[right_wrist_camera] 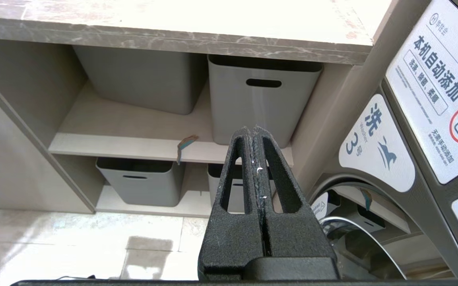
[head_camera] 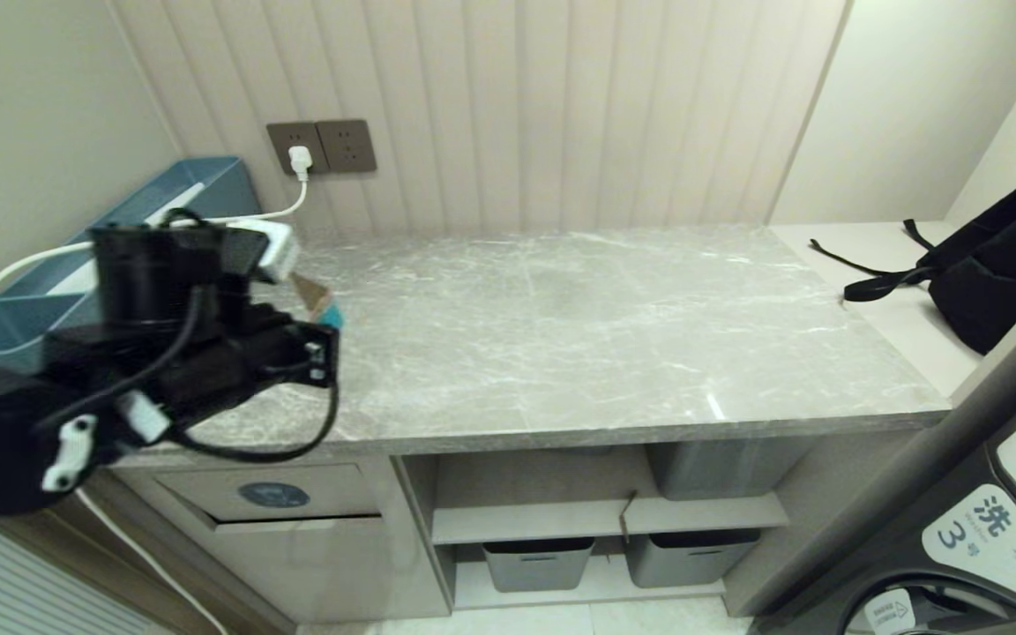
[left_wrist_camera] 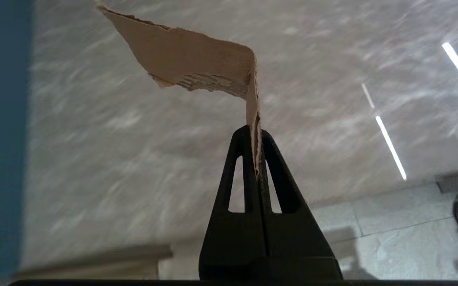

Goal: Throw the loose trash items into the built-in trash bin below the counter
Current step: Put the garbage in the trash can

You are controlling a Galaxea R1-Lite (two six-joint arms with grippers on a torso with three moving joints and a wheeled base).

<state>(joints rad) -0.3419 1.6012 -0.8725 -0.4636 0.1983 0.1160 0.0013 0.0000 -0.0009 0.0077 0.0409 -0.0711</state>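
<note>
The long grey marble counter (head_camera: 614, 335) with white veins runs under a pale striped wall, and below its left end sits the beige trash bin flap (head_camera: 270, 494) with the blue oval sticker. The torn tan cardboard scrap (left_wrist_camera: 197, 63) could slip out and fall on the counter or the floor, because it is pinched only by one thin edge and most of it sticks out past the fingertips. The left gripper (left_wrist_camera: 255, 135) is squeezed tight on that scrap, up above the counter's left end, while the right gripper (right_wrist_camera: 255, 133) is closed with nothing in it, down in front of the shelves.
</note>
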